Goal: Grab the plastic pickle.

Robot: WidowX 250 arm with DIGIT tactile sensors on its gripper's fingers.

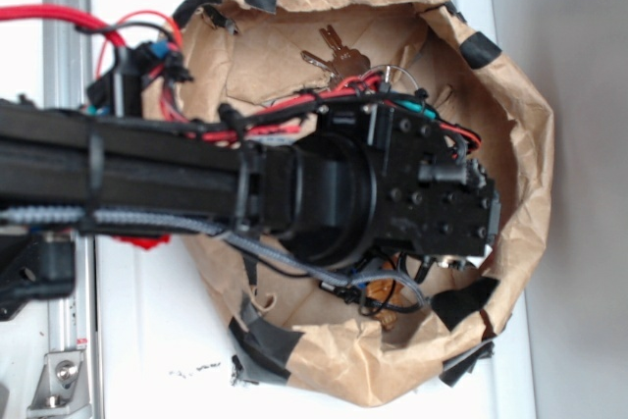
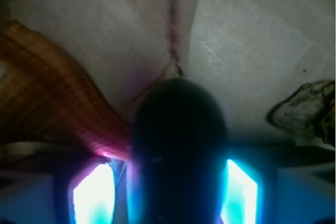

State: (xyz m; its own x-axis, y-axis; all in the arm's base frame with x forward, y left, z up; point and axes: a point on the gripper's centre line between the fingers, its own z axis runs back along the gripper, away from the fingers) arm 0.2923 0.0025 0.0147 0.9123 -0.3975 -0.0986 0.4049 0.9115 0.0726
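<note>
Item 1. Plastic pickle (image 2: 178, 150): dark rounded oblong, seen in the wrist view only, end-on at centre to 6 o'clock of the frame. It lies between the two glowing fingers (image 2: 93, 195), one at its 8 o'clock and one at its 4 o'clock. Its rounded tip points to 12 o'clock, toward a crease in the paper floor. Colour reads nearly black in shadow.

Item 2. Gripper (image 2: 167, 195): jaws set narrowly on either side of the pickle, both pads appearing to sit against its flanks. Actual contact cannot be confirmed, since the glare washes out the edges.

Item 3. Seashell (image 2: 50, 98): ridged, orange-brown, striped, at 9 o'clock of the pickle. Its narrow end reaches down just beside the pickle and the near finger; whether they touch cannot be told.

Item 4. Pale mottled object (image 2: 304, 111): at 3 o'clock of the pickle, apart from it, partly cut by the frame edge; identity unclear.

Item 5. Brown paper bag (image 1: 520, 95): rolled-down rim with black tape patches, standing open on a white bench (image 1: 167, 321). In the exterior view the black arm (image 1: 147, 179) enters from 9 o'clock and its wrist block fills the bag mouth, hiding the pickle.

Item 6. Keys (image 1: 334, 56): metal, on the bag floor at 12 o'clock of the wrist block.
</note>
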